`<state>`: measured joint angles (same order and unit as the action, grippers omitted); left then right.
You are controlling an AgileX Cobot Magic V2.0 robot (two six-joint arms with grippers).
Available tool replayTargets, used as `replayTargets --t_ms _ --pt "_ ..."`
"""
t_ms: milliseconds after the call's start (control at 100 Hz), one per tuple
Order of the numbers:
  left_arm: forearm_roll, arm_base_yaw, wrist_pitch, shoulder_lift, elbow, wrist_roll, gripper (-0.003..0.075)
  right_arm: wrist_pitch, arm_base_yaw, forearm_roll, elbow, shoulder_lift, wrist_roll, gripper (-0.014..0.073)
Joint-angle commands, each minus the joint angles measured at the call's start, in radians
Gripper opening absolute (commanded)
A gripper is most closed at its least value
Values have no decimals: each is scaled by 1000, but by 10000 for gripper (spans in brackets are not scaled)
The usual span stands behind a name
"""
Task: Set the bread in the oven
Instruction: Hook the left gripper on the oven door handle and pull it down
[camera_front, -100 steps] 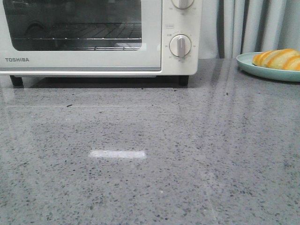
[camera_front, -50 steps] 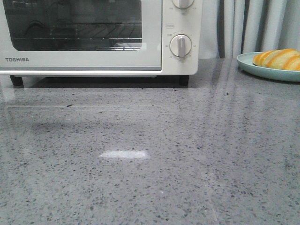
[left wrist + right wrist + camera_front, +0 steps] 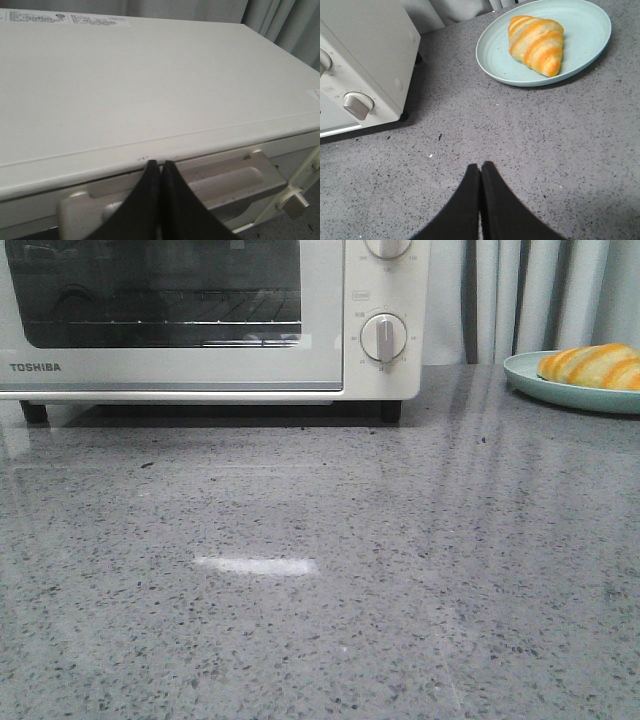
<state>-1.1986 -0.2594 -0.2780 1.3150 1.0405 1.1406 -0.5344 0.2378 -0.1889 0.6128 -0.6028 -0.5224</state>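
1. Front view, left side: the cream-white Toshiba toaster oven with a glass-windowed door (image 3: 170, 315) stands at the back of the speckled grey stone countertop (image 3: 320, 570). Its door is shut, and a wire rack shows dimly behind the glass.
2. Above the oven, the left gripper (image 3: 161, 165) has its black fingers pressed together, holding nothing. Its tips hang just over the pale recessed door handle (image 3: 220, 182) along the top edge of the door.
3. By my judgement the door must be opened first. The handle looks rigid and smooth, so hooking a finger into its recess seems safer than pinching it.
4. Further right, the right gripper (image 3: 480, 167) is likewise closed and empty. It hovers over bare counter between the oven's dial panel and the plate, well apart from both.
5. Far right, the golden-orange croissant-shaped bread with pale cream stripes (image 3: 536, 44) lies on the round pale teal plate (image 3: 495, 55), beside the oven and not yet inside it.
6. The bread probably weighs little. Its glossy crust may be slippery, and whether it yields under pressure I cannot tell.
7. I would take it across the thick middle with moderate force, since the tapered ends could slide out of the jaws.
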Motion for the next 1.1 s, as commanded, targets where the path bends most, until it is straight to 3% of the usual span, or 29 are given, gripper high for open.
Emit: replayTargets --t_ms 0,320,750,980,1090 --pt "-11 -9 7 1 23 0 -21 61 0 -37 35 -8 -2 -69" --pt "27 -12 -168 -65 -53 -2 -22 74 0 -37 35 -8 -2 -69" --pt "19 -60 -182 -283 -413 -11 -22 199 0 -37 35 -8 -2 -69" --pt "19 -60 -161 -288 -487 -11 -22 231 0 -42 35 -20 -2 -69" --pt "19 -60 -199 -288 -504 -11 -22 281 0 -120 38 -50 -2 -69"
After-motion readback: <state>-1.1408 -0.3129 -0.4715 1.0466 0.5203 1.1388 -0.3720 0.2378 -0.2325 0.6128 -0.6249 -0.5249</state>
